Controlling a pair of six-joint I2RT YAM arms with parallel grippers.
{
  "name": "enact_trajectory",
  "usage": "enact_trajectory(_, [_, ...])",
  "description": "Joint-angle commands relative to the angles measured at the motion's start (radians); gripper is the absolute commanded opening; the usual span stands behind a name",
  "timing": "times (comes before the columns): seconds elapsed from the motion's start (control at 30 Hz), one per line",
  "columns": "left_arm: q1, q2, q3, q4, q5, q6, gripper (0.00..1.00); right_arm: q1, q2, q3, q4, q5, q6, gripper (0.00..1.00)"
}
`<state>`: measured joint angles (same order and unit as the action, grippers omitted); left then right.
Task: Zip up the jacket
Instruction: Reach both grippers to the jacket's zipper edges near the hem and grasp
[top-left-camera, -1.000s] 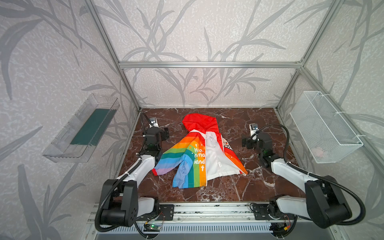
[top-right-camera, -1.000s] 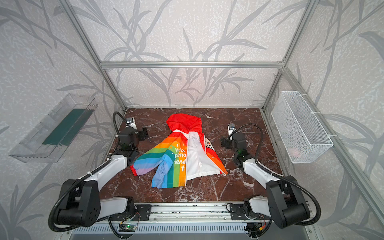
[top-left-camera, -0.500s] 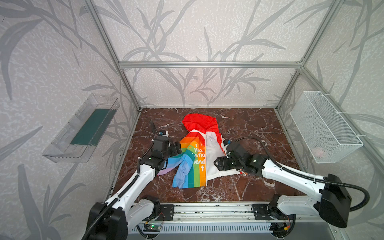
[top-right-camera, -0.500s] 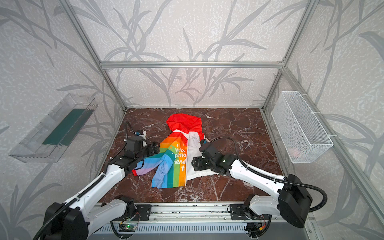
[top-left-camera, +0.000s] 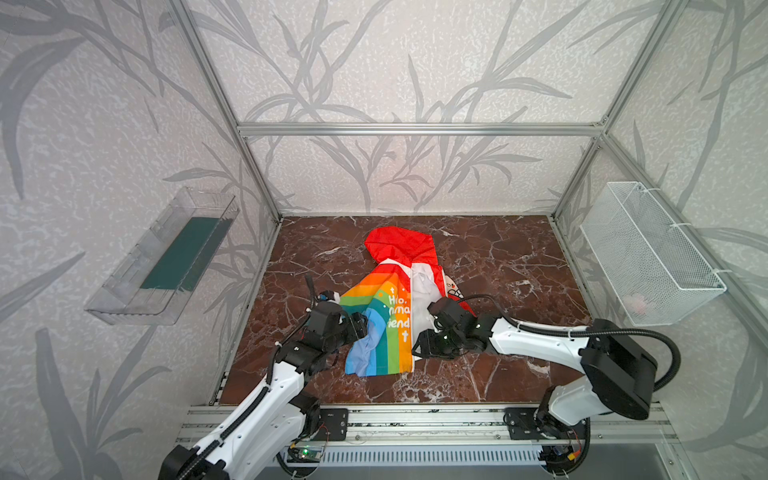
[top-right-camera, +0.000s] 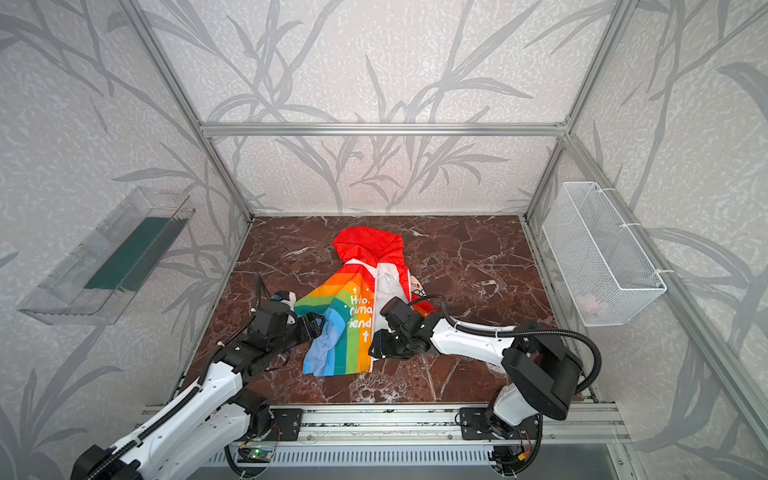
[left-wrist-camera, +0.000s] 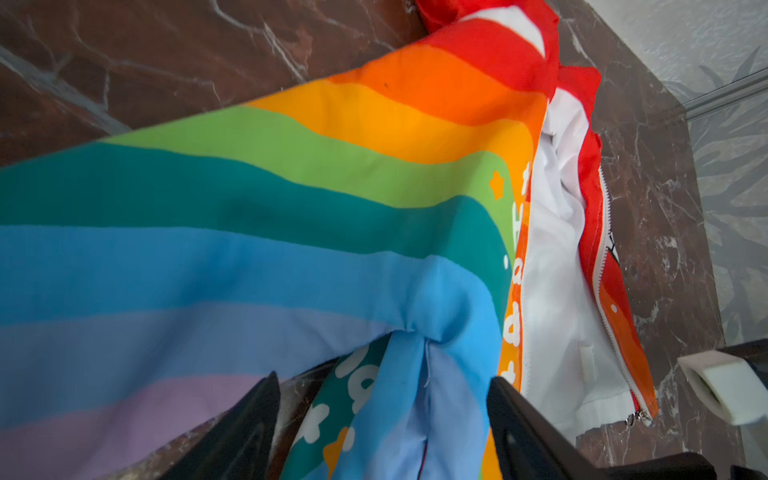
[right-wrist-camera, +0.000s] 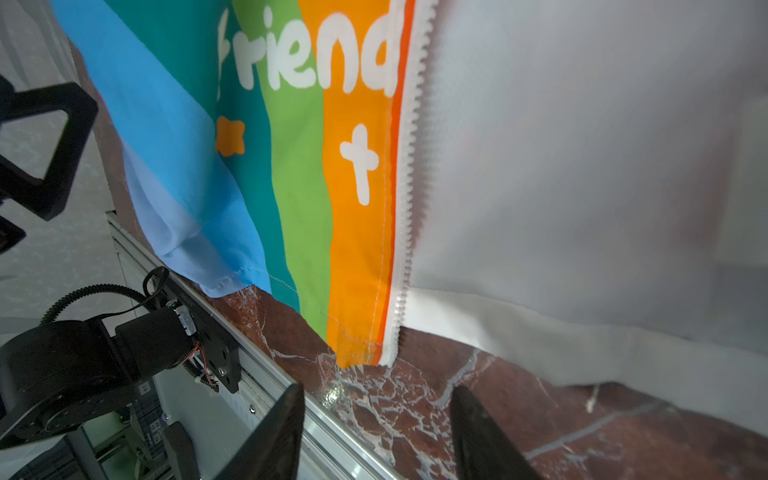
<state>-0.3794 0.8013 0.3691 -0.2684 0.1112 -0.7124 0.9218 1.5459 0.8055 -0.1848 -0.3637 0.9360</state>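
In both top views the jacket (top-left-camera: 390, 316) lies mid-frame on the brown counter (top-left-camera: 519, 257). Its red hood (top-left-camera: 397, 245) points to the back, and the front is open with white lining showing, so nothing is zipped yet. The left gripper (top-left-camera: 361, 326) is at the sleeve (top-left-camera: 368, 353) on the jacket's left edge. The right gripper (top-left-camera: 417, 347) sits at the lower hem, just right of the rainbow panel. A second ago both arms were drawn back to the counter's left and right sides, clear of the cloth; both have since reached in.

Left wrist view: the left gripper (left-wrist-camera: 382, 378) has its jaws apart, straddling a bunched blue fold of sleeve, apparently not clamped. The slider (left-wrist-camera: 638, 417) hangs at the hem end of the red panel, separate from the other half.

Right wrist view: the right gripper (right-wrist-camera: 376, 388) is open and empty over bare counter, just short of the hem corner where the zipper teeth (right-wrist-camera: 405, 187) end. Joining the halves and running the slider up remain.
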Motion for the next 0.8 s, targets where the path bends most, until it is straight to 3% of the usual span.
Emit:
enact_trajectory(0.0, [-0.012, 0.012, -0.033, 0.050, 0.039, -0.066, 0.80, -0.008, 0.058, 0.041, 0.077, -0.076, 0.022, 0.57])
enact_trajectory(0.3, [-0.021, 0.095, -0.048, 0.055, 0.046, -0.016, 0.81, -0.033, 0.197, 0.056, 0.159, -0.160, 0.062, 0.58])
enact_trajectory(0.53, [-0.020, 0.128, -0.079, 0.092, 0.041, -0.040, 0.81, -0.058, 0.242, 0.024, 0.333, -0.257, 0.091, 0.58])
enact_trajectory(0.77, [-0.020, 0.127, -0.086, 0.079, 0.023, -0.044, 0.81, -0.060, 0.175, -0.020, 0.389, -0.250, 0.091, 0.43])
